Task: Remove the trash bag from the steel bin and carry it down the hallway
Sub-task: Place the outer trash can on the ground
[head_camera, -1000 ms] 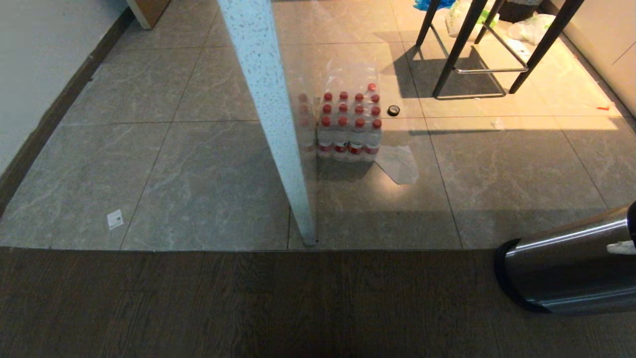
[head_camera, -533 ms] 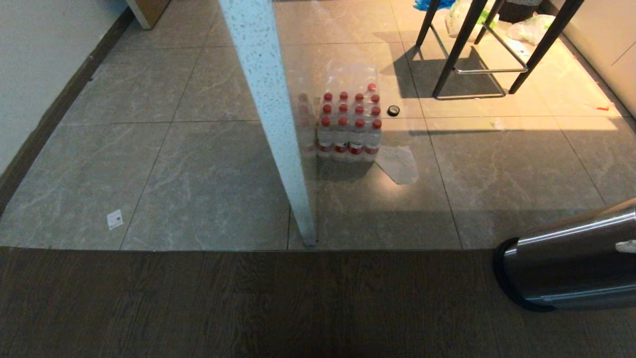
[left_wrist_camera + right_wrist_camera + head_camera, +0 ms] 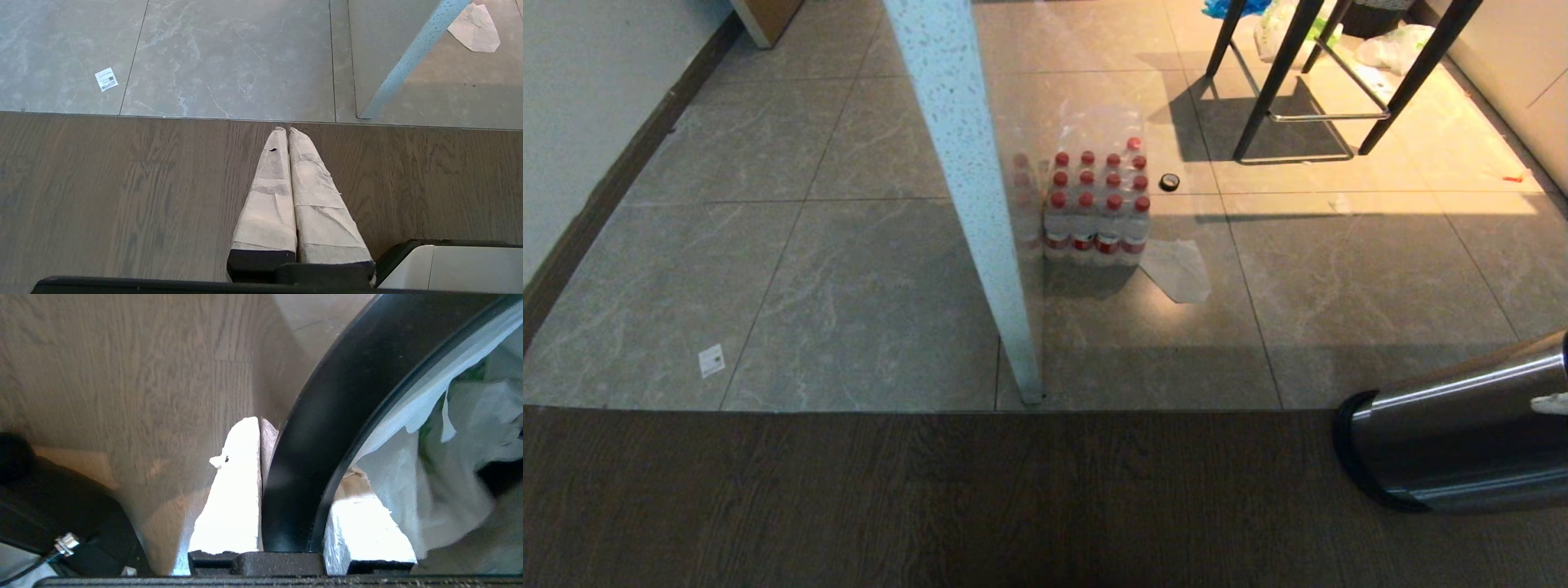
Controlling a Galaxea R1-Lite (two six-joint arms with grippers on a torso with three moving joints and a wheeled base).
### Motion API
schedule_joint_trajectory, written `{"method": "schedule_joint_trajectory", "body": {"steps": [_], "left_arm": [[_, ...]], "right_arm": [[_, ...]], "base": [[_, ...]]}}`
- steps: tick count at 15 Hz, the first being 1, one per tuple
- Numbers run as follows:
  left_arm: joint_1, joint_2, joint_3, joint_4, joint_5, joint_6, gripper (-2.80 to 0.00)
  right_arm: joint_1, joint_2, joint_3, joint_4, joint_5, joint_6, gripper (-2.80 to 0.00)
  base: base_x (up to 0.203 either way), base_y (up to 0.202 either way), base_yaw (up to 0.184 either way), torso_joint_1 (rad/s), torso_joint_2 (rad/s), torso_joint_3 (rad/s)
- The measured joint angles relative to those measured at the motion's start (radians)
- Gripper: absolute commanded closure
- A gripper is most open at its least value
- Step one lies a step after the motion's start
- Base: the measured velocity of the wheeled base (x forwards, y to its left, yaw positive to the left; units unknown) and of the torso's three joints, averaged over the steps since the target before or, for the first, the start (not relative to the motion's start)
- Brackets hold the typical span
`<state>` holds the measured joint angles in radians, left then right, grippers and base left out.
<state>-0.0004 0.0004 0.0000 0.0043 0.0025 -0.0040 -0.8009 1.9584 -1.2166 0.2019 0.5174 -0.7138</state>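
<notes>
Two grippers are fitted, and only one is working. Starting at the left of the head view, a small white paper label (image 3: pixel 711 360) lies on the grey marble-look floor tiles (image 3: pixel 866 302), well apart from everything else; the left gripper (image 3: pixel 286 134) hangs idle over the dark wood-grain flooring (image 3: pixel 122 183), its taped fingers pressed together on nothing. Toward the centre, a white speckled slanted panel edge (image 3: pixel 980 204) meets the floor just beside a shrink-wrapped pack of red-capped water bottles (image 3: pixel 1094 208). At the far right, the small round stainless-steel bin (image 3: pixel 1454 441) stands about upright, its black base ring toward the centre of the view and its mouth facing up, out of frame, so its long axis runs close to vertical. The right gripper (image 3: pixel 292 486) is clamped across the bin's black rim ring (image 3: pixel 347 400), one finger outside and one inside. The thin white plastic trash bag (image 3: pixel 441 465) sits inside the bin mouth (green print is partly visible). Likely faults: the grip is on the rim, not the bag, so lifting may carry the whole bin; and the smooth ring could slip from the fingers.
</notes>
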Motion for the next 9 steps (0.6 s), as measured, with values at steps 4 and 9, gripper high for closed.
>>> {"method": "schedule_joint_trajectory", "body": {"steps": [4, 9], "left_arm": [[0.000, 0.000, 0.000, 0.000, 0.000, 0.000, 0.00], [0.000, 0.000, 0.000, 0.000, 0.000, 0.000, 0.00]], "right_arm": [[0.000, 0.075, -0.011, -0.003, -0.003, -0.028, 0.00], [0.000, 0.166, -0.018, -0.009, -0.006, -0.071, 0.00]], "base": [[0.000, 0.000, 0.000, 0.000, 0.00, 0.000], [0.000, 0.000, 0.000, 0.000, 0.00, 0.000]]}}
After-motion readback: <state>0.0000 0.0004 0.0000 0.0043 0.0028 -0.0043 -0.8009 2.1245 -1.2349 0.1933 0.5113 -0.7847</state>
